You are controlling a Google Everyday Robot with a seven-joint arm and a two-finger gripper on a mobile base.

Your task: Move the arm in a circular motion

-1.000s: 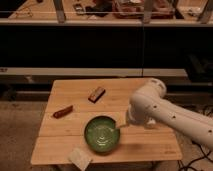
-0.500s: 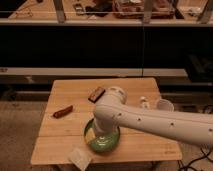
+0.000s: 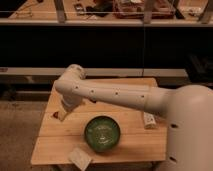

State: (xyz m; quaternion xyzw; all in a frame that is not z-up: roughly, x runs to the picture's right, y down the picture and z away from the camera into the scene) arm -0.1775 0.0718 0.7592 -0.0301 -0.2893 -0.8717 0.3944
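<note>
One arm (image 3: 115,95), its gripper (image 3: 62,116) over the table (image 3: 55,145) left (one bowl (image 3: 102,133)).

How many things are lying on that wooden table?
3 clearly visible: green bowl front-centre, white packet at the front edge, white object on the right. The arm, gripper well above the left side, may hide others.

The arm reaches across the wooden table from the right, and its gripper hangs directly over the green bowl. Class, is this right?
Not quite. The camera view shows the arm reaching from the right, but its gripper hangs near the left edge of the table, left of the green bowl, not over it.
</note>
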